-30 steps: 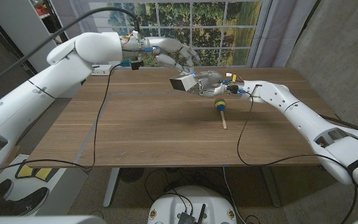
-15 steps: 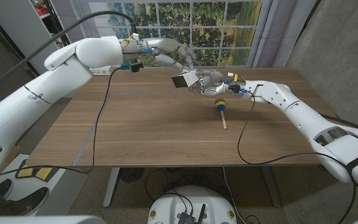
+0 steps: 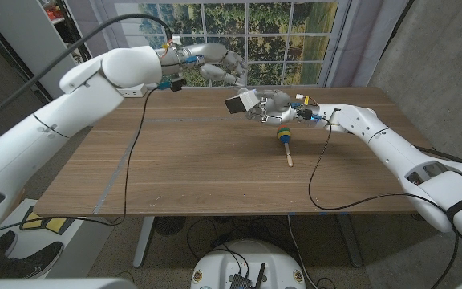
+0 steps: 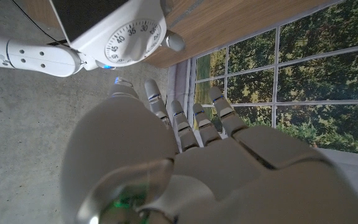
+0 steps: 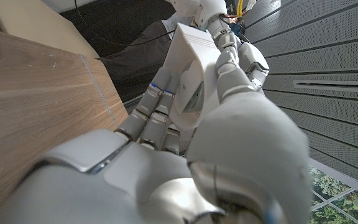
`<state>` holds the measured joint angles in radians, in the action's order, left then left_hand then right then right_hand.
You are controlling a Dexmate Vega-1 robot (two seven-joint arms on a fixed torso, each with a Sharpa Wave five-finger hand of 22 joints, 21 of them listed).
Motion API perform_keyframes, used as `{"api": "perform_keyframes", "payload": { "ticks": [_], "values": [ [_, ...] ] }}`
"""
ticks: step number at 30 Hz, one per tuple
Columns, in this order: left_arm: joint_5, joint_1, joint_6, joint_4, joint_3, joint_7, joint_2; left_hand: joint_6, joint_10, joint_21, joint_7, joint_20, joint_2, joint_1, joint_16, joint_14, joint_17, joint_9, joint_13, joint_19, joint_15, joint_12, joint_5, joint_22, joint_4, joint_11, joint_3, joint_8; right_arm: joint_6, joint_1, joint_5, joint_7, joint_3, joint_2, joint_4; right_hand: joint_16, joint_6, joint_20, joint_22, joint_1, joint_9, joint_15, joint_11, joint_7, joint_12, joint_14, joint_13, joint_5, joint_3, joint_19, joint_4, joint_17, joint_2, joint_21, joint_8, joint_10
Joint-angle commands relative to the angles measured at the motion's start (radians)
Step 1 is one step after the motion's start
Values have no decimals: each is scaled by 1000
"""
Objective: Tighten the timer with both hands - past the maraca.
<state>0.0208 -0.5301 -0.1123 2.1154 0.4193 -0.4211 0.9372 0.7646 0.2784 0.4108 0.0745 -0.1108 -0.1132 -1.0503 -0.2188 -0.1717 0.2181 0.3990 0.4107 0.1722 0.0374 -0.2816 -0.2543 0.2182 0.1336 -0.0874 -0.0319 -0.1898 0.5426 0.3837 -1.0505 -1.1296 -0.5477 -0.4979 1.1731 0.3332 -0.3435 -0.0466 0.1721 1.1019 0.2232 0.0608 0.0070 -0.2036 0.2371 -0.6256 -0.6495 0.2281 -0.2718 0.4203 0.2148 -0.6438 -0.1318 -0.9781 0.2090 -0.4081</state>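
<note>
A white square timer [image 3: 238,103] is held in the air over the far middle of the table, gripped by my right hand [image 3: 272,105]. Its round dial [image 4: 129,41] faces my left hand [image 4: 185,155], and in the right wrist view the timer's white case [image 5: 192,74] sits between the fingers [image 5: 232,59] of my right hand [image 5: 185,168]. My left hand [image 3: 216,65] hovers just above and behind the timer with its fingers spread, holding nothing and a short gap away. The maraca [image 3: 284,141], with a striped head and wooden handle, lies on the table below my right hand.
The wooden table [image 3: 199,168] stretches bare toward its front edge. Black cables [image 3: 131,136] hang from both arms and trail over the tabletop. A large window [image 3: 255,36] stands behind the table's far edge.
My right hand has held the timer almost still. The left hand has drawn its fingers back a touch while the left arm shifted slightly back. The maraca has stayed put.
</note>
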Motion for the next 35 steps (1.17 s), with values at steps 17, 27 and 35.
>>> {"api": "perform_keyframes", "payload": {
  "ticks": [17,27,35],
  "values": [
    [-409,-220,332,-222,-104,149,-101,-73,59,20,52,-3,-59,19,-43,-111,4,-11,7,32,41,-25,-10,0,6,6,14,4,-375,9,364,150,-91,-126,205,8,-7,-154,5,33,2,171,-98,-14,5,-3,-91,6,-81,6,-53,-5,-6,8,4,-102],
    [-495,-289,393,-280,-123,194,-132,-77,65,22,57,-4,-64,21,-39,-108,5,-16,8,32,38,-26,-6,0,6,9,23,-1,-425,9,434,212,-123,-123,208,6,-15,-155,5,49,3,170,-105,-15,3,0,-91,5,-83,-7,-50,-4,-7,14,6,-102],
    [-538,-305,423,-300,-120,175,-135,-77,72,22,55,-7,-64,20,-36,-107,5,-19,8,29,36,-28,-3,0,3,8,28,-3,-422,2,421,226,-123,-100,161,6,-18,-153,5,53,3,169,-103,-15,2,2,-91,5,-82,-11,-54,-2,-9,15,6,-103]
  ]
}}
